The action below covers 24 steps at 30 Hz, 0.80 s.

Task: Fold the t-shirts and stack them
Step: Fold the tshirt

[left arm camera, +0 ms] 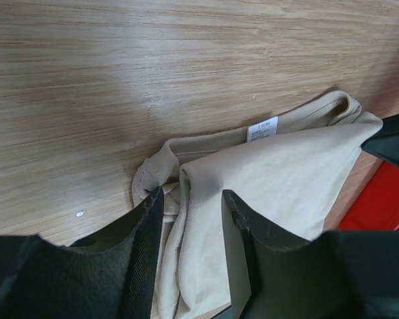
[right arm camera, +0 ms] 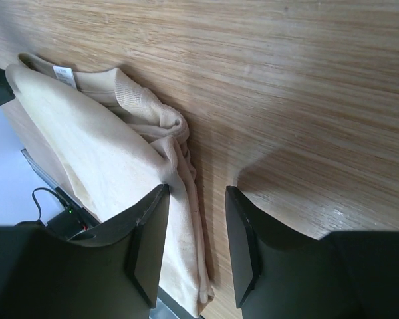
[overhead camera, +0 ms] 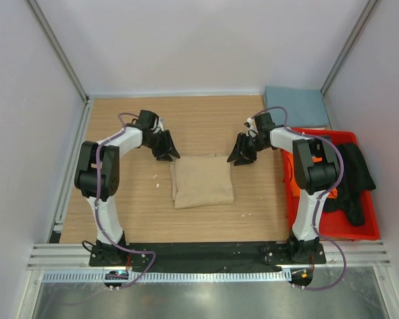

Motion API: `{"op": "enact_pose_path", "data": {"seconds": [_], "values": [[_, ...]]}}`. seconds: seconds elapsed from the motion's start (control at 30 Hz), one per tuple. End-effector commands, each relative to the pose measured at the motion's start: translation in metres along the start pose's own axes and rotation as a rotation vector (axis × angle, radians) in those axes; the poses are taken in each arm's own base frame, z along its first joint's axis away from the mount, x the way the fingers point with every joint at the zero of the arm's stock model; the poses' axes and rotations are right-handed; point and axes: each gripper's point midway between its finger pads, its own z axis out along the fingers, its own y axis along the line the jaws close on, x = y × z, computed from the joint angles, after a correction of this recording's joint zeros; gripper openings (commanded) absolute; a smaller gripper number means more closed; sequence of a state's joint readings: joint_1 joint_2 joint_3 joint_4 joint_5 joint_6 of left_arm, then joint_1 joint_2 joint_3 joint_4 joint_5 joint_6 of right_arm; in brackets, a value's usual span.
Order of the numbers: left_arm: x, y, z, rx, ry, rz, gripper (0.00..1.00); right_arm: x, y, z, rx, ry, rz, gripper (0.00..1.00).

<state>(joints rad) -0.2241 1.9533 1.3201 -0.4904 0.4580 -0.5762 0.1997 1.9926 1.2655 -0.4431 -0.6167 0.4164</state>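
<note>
Left gripper [left arm camera: 193, 196]: jaws parted, nothing clamped. It hovers low at the far left corner of the tan shirt [overhead camera: 201, 181], with slack cloth lying under the gap.

Right gripper [right arm camera: 196, 191]: jaws parted too, empty. It sits at the shirt's far right corner, one finger over the cloth edge, bare wood showing between the fingers.

Tan shirt: folded into a rough rectangle in the middle of the table [overhead camera: 206, 126], lying flat. The top layer is smooth with faint creases. A ribbed collar and a white label [left arm camera: 263, 128] peek out from under it along the far edge. Cloth is bunched at both far corners.

Blue-grey shirt [overhead camera: 296, 106]: folded flat at the table's far right corner.

Bin [overhead camera: 339, 230]: red, at the right edge. It holds the black shirt [overhead camera: 351, 174], crumpled. The orange shirt [overhead camera: 292, 186] shows at its left side, partly behind the right arm.
</note>
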Motion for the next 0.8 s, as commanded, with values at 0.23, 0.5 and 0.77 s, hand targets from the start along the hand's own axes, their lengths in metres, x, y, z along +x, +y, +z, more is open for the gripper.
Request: {"op": "enact_pose_path", "data": {"seconds": [0.23,0.5,0.77], "values": [[-0.010,-0.007,0.015,-0.014,-0.021,0.026,0.39,-0.019,0.018,-0.002,-0.035,-0.031,-0.067,0.50],[-0.017,-0.009,0.021,-0.012,-0.021,0.009,0.28,-0.025,0.031,0.007,-0.077,0.000,-0.068,0.41],[-0.019,-0.014,0.016,0.001,-0.029,0.000,0.00,-0.022,0.044,0.003,-0.105,0.003,-0.077,0.04]]}}
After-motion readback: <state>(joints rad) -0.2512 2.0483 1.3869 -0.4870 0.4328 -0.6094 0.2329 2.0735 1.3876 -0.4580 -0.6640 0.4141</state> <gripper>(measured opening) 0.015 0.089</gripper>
